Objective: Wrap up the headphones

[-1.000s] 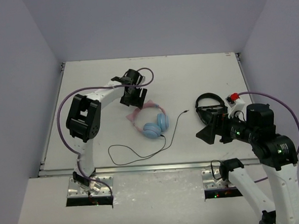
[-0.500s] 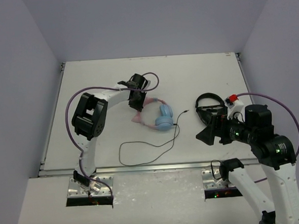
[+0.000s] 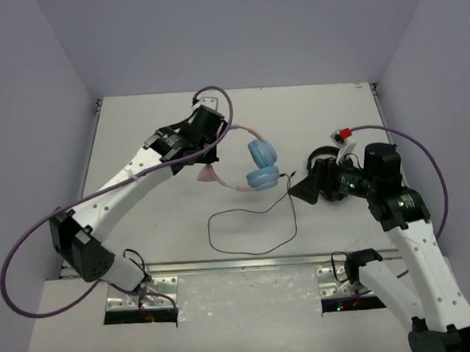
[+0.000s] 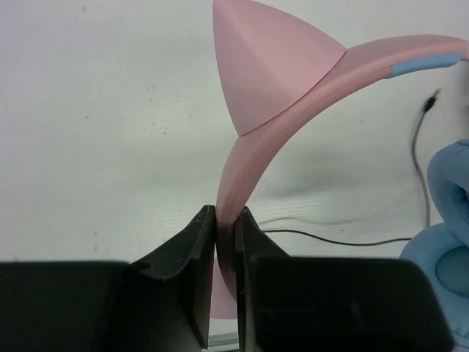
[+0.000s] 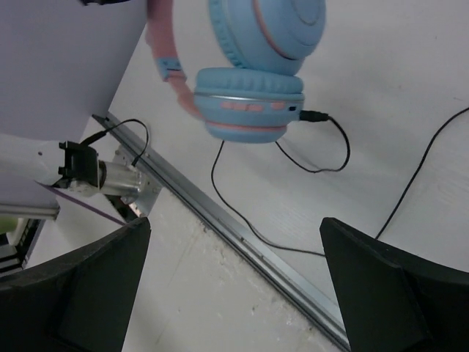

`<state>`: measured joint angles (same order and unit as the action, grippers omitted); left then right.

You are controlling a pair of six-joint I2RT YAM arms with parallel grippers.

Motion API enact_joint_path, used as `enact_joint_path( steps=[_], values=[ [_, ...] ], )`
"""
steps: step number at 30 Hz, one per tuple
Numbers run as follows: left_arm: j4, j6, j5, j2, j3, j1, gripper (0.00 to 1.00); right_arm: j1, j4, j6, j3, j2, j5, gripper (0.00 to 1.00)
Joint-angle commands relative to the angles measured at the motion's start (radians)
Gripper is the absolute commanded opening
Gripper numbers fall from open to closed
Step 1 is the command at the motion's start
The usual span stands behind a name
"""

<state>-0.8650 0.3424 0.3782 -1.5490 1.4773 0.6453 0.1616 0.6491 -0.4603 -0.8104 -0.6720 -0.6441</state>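
The headphones (image 3: 261,177) hang above the table with light blue ear cups, a pink headband and cat ears. My left gripper (image 3: 215,143) is shut on the pink headband (image 4: 249,158), just below one cat ear (image 4: 271,66). The thin black cable (image 3: 250,232) trails from the lower ear cup (image 5: 253,110) and lies in a loop on the table. My right gripper (image 3: 304,190) stands open just right of the ear cups with nothing between its fingers (image 5: 80,286). In the right wrist view the cable (image 5: 322,158) is plugged into the cup.
All-black headphones (image 3: 323,158) lie behind my right gripper, partly hidden by it. The metal rail (image 5: 242,242) of the table's near edge runs under the right arm. White walls enclose the table (image 3: 136,126) at the back and sides.
My left gripper closed on the headband, then lifted the headphones and carried them right and back. The cable loop dragged right. My right arm moved left toward the ear cups.
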Motion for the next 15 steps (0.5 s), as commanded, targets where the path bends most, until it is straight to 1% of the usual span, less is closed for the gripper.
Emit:
enact_joint_path(
  steps=[1,3,5,9,11,14,15],
  values=[
    [-0.138,0.208,0.097,0.099,0.087,0.016,0.00,0.006,-0.212,0.014,-0.056,-0.135,-0.005,0.99],
    [-0.166,0.266,0.087,0.125,0.120,0.019,0.00,0.006,-0.262,0.025,-0.104,-0.210,0.024,0.99],
    [-0.193,0.311,0.068,0.155,0.164,0.019,0.00,0.006,-0.301,0.040,-0.122,-0.250,0.061,0.99],
    [-0.212,0.366,0.008,0.184,0.257,0.019,0.00,0.016,-0.374,0.040,-0.164,-0.354,0.028,0.99],
    [-0.220,0.406,-0.018,0.196,0.288,0.019,0.00,0.050,-0.420,0.031,-0.151,-0.386,0.026,0.99],
    [-0.230,0.444,-0.038,0.204,0.334,0.019,0.00,0.110,-0.485,0.008,-0.130,-0.414,0.029,0.93],
    [-0.242,0.452,-0.041,0.204,0.362,0.019,0.00,0.122,-0.497,0.006,-0.127,-0.423,0.038,0.87]
  ],
)
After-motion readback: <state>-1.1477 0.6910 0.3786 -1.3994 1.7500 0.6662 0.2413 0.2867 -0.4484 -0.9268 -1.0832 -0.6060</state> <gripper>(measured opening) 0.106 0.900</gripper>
